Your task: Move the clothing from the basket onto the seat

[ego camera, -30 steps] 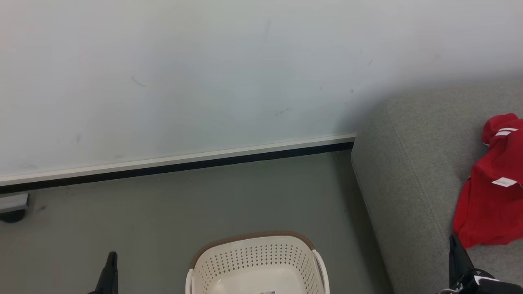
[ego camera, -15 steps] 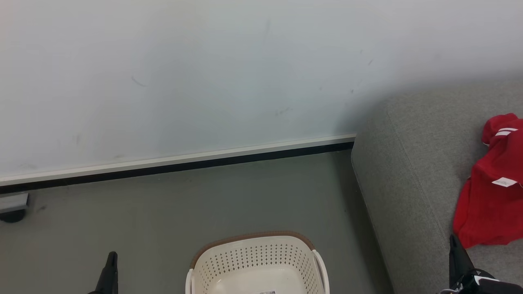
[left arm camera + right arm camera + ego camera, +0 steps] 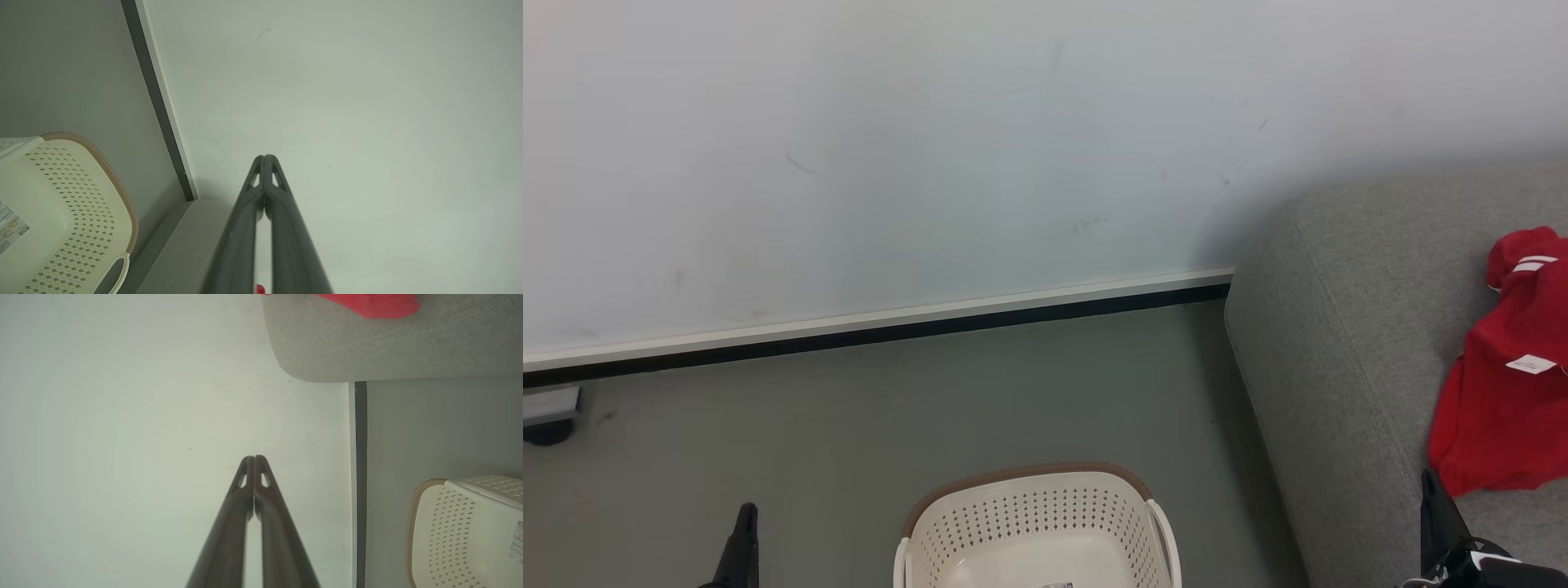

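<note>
Red clothing with white stripes and a white label lies crumpled on the grey seat at the right; a red edge of the clothing tops the right wrist view. The cream basket with a brown rim stands on the floor at the bottom centre, its visible inside holding just a paper sticker. My left gripper is shut at the lower left, left of the basket. My right gripper is shut at the lower right, just below the clothing's hem. Both wrist views show fingertips pressed together with nothing held, left gripper, right gripper.
A pale wall with a white and black skirting strip runs behind the grey floor. A dark wheel with a grey plate sits at the far left by the wall. Basket and basket show in both wrist views.
</note>
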Available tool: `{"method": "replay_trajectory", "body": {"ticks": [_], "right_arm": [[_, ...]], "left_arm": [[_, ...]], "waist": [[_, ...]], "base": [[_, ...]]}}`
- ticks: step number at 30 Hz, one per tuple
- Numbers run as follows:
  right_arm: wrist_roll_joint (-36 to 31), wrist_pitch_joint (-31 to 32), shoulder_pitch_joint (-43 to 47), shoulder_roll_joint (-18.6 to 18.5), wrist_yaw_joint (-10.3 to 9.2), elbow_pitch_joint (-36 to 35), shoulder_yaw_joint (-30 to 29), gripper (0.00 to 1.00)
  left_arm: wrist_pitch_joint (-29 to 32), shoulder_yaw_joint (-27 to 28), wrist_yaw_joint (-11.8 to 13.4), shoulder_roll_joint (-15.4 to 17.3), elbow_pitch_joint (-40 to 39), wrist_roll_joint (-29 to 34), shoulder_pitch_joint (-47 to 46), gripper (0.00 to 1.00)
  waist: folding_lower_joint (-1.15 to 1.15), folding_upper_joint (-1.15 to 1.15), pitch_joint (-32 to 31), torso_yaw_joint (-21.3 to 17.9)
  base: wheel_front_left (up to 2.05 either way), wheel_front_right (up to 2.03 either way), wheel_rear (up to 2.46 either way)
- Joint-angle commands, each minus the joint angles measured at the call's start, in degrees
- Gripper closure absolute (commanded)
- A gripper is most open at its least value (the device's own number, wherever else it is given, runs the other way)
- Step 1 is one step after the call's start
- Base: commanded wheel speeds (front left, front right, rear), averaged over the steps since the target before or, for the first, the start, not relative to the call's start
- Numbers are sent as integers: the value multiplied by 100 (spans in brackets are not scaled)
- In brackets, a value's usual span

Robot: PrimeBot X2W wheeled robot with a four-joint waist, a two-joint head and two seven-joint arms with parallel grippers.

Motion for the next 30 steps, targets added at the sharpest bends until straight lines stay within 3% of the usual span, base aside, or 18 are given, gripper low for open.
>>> {"method": "replay_trajectory", "body": {"ticks": [1, 30], "right_arm": [[-18, 38, -53, 16, 2, -9, -11, 100], [-19, 31, -53, 19, 2, -9, -13, 100]], "left_arm": [[30, 14, -14, -8, 6, -19, -56, 100], [29, 14, -15, -7, 6, -19, -56, 100]], "waist": [[0, 0, 0, 0], [0, 0, 0, 0]], "base": [[0, 0, 0], [0, 0, 0]]}}
